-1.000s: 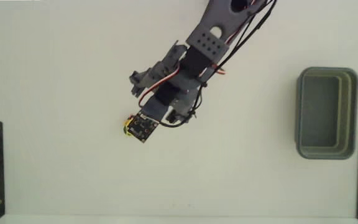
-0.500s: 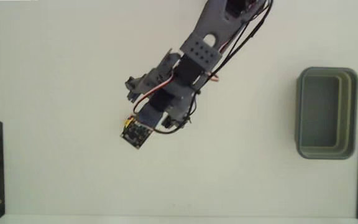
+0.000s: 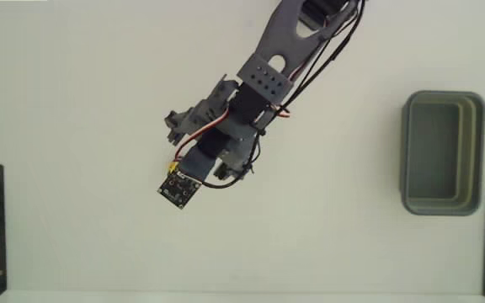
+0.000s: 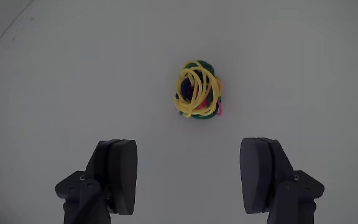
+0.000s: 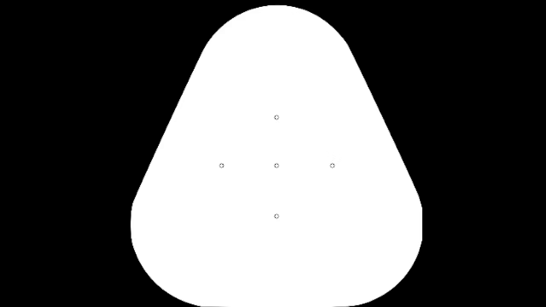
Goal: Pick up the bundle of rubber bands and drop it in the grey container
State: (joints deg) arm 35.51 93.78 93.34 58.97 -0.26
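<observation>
Gripper spread wide, empty, straddling the line to the bundle of rubber bands; positioned for descent.

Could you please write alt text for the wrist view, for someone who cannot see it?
The bundle of rubber bands, mostly yellow, lies on a plain white table, ahead of the open gripper. Its two dark fingers stand wide apart, touching nothing.
</observation>
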